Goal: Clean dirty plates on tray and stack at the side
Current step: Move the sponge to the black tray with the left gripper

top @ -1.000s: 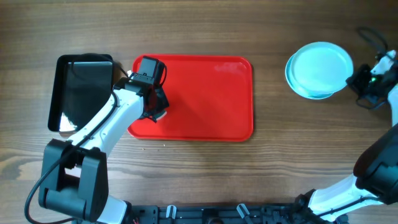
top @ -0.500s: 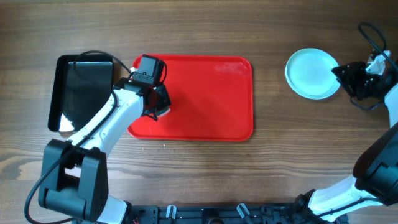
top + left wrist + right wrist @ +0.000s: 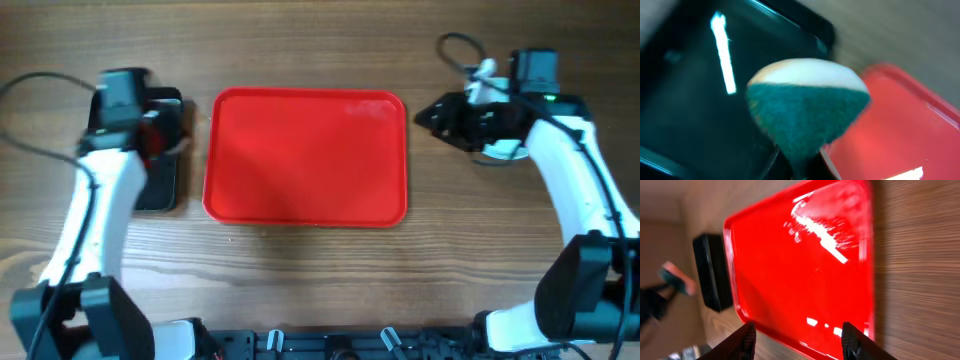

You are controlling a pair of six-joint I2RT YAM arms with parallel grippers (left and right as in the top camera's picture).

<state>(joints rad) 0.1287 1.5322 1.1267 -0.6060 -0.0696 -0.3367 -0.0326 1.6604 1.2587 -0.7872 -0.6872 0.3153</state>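
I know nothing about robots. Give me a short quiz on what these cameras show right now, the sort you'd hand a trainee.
1. True or false: plates lie on the red tray.
2. What does the left gripper hold? A) a green-and-white sponge B) a plate C) nothing
3. Fill in: in the overhead view, the black tray lies to the ___ of the red tray.

Key: 1 false, no plate is on it. 2 A. 3 left.
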